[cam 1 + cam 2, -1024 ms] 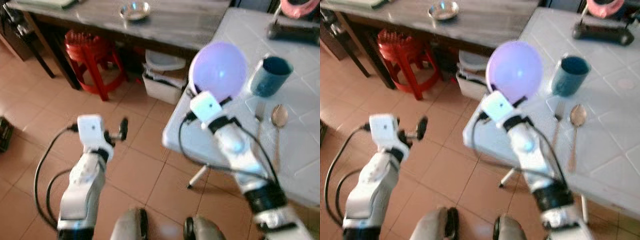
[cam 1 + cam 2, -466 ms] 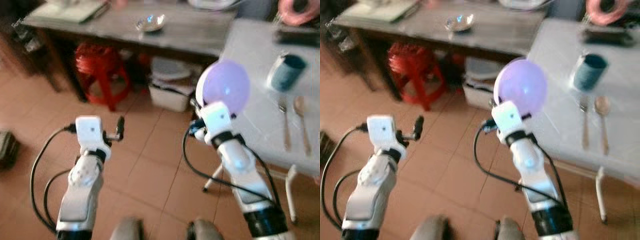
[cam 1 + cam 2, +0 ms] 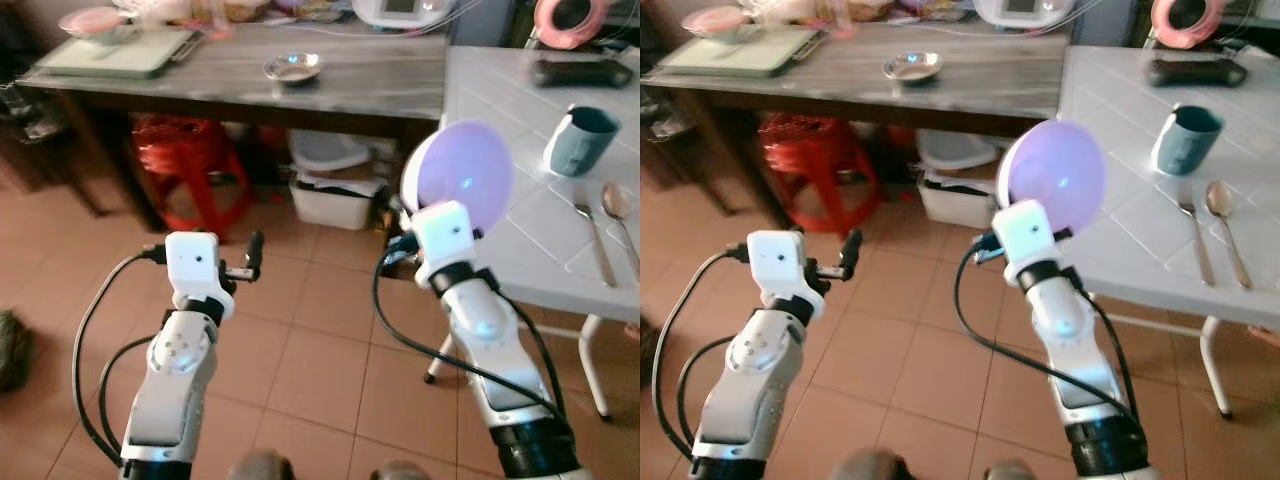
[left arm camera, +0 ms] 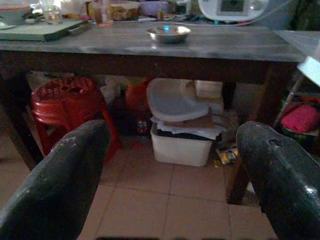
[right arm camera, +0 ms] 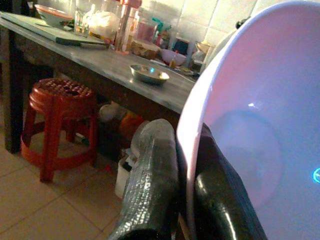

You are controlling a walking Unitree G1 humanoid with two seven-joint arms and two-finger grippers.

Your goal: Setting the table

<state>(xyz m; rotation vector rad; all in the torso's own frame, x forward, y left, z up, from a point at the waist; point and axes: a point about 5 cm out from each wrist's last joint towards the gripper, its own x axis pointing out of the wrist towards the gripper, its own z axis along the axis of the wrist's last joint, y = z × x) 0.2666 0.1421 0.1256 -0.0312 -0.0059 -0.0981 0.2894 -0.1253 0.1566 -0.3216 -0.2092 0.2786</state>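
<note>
White tiled table (image 3: 520, 215) now sits further off to my right gripper's (image 5: 186, 200) right, so I've backed away from it. That gripper stays clamped on the purple plate's (image 3: 465, 180) rim, held upright and unplaced, with cup (image 3: 578, 140), fork (image 3: 592, 235) and spoon (image 3: 622, 220) beyond; my left gripper (image 4: 170, 170) hangs spread, empty.

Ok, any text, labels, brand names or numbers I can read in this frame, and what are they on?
None can be read.
White appliance on the wooden table: its display panel is too small and blurred to read.
Jars and packets on that table: labels too dim to make out.
</note>
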